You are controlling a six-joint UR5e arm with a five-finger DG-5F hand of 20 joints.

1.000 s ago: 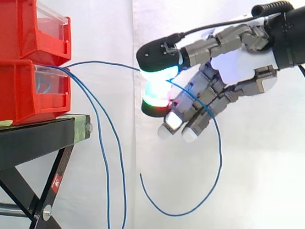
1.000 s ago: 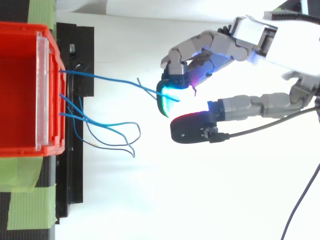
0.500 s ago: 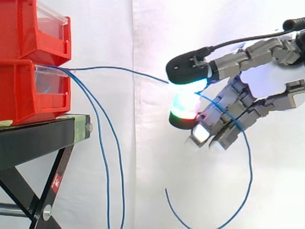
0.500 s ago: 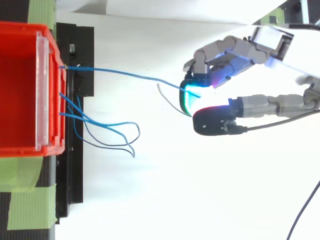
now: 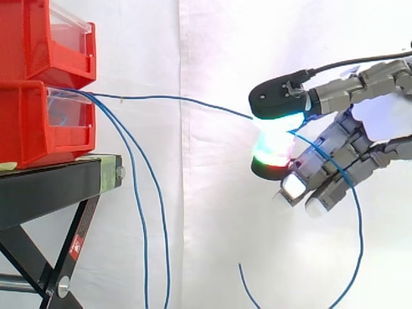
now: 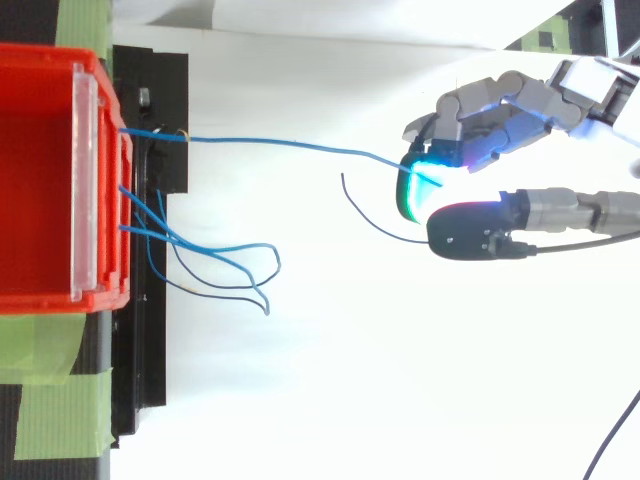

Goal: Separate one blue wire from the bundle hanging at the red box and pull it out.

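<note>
At the left edge the red box (image 5: 45, 125) sits on the black stand (image 5: 58, 187), and the bundle (image 6: 240, 246) droops below it. One blue wire (image 5: 180, 98) runs nearly straight across mid-frame to the hand (image 5: 341, 151) at right. The hand's glowing pads (image 5: 273, 151) pinch this wire, and its tail loops below.

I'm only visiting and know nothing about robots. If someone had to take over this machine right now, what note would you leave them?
Hand: shut on one blue wire, pinched between its glowing pads, off to the side of the red box.
Wire: runs nearly straight from the box front to the hand; its free tail loops down beyond the hand.
Bundle: the other blue wires hang at the box front, past the black stand.
Done: one wire separated from the bundle and drawn out sideways.
Left: its far end is still at the box; keep pulling away until it comes free.
</note>
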